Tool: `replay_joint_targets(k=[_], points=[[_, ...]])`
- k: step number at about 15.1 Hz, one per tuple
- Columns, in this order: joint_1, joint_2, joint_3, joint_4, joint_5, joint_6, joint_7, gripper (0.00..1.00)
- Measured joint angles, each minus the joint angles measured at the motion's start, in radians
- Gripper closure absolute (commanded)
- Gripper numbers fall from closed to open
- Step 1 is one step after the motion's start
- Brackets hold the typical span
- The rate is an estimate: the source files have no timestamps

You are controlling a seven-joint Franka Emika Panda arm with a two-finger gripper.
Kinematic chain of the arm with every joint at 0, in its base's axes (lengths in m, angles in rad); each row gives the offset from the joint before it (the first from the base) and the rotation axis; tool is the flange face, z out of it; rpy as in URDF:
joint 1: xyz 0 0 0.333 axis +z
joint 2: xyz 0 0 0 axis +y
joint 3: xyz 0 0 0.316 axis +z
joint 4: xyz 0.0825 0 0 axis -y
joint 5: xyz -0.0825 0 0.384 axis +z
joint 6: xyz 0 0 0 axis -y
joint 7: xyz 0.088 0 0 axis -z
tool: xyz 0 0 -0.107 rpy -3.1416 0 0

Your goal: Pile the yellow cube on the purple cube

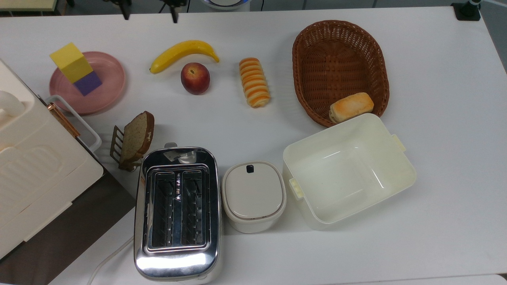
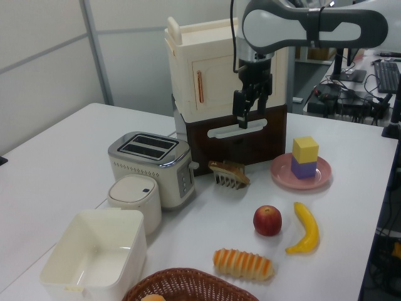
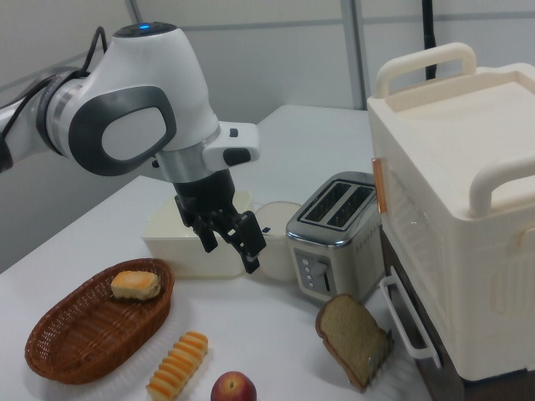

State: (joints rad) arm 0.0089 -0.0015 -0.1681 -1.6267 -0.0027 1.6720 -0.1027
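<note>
The yellow cube (image 1: 71,62) sits stacked on the purple cube (image 1: 88,83), both on a pink plate (image 1: 111,75) at the top view's left. In the left view the yellow cube (image 2: 305,149) rests squarely on the purple cube (image 2: 304,168), on the plate (image 2: 281,169). My gripper (image 1: 150,16) is open and empty at the top view's upper edge, well to the right of the stack. In the left view the gripper (image 2: 250,113) hangs high above the table, left of the cubes. The right view shows the gripper (image 3: 230,252) with its fingers spread.
A banana (image 1: 183,52), a peach (image 1: 195,78) and a striped bread roll (image 1: 254,82) lie mid-table. A wicker basket (image 1: 340,51) holds a bun. A cream tub (image 1: 348,170), lidded pot (image 1: 253,194), toaster (image 1: 177,209), bread slice in a rack (image 1: 136,136) and a tall cream cabinet (image 1: 27,166) stand nearer.
</note>
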Motion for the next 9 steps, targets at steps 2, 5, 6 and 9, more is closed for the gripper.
replay_joint_targets(k=[2, 5, 6, 9], points=[[-0.033, 0.004, 0.049, 0.000, 0.000, -0.003, 0.000, 0.00], [-0.042, 0.010, 0.069, 0.000, 0.002, -0.019, -0.016, 0.00], [-0.043, 0.012, 0.069, 0.000, 0.002, -0.019, -0.024, 0.00], [-0.048, 0.014, 0.069, 0.000, 0.002, -0.019, -0.043, 0.00]])
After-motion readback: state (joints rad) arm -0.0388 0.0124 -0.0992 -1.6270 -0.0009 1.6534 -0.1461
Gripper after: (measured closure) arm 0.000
